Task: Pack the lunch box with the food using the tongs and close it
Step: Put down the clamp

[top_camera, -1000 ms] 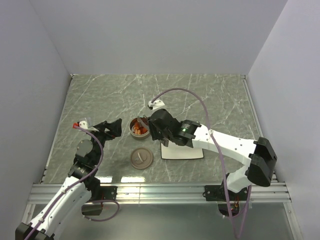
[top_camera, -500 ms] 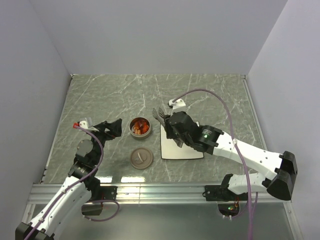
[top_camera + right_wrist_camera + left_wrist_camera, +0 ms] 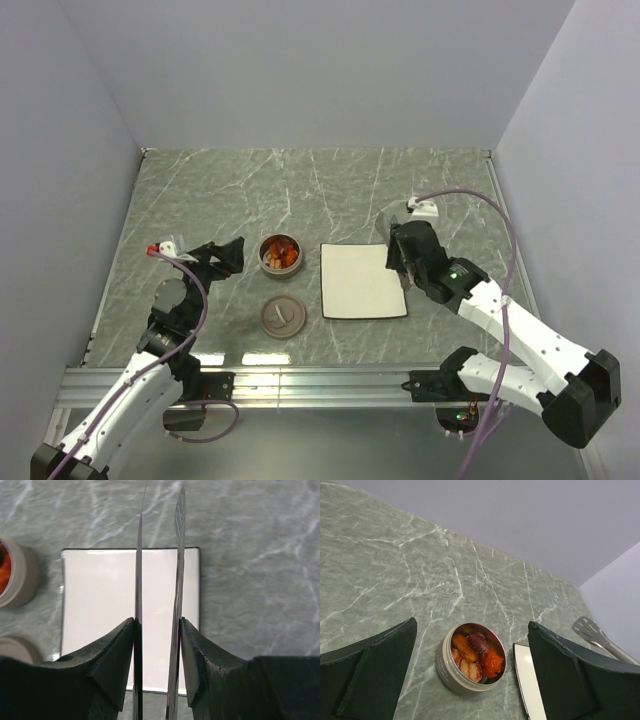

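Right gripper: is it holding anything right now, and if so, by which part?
Yes. The right gripper holds the tongs. Its fingers pinch the two thin arms from outside, well back from the tips.

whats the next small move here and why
Probably lower the right hand and set the tongs on the table beside the plate: the plate is bare, the food sits in the lunch box, and the lid lies beside it, so closing comes next.
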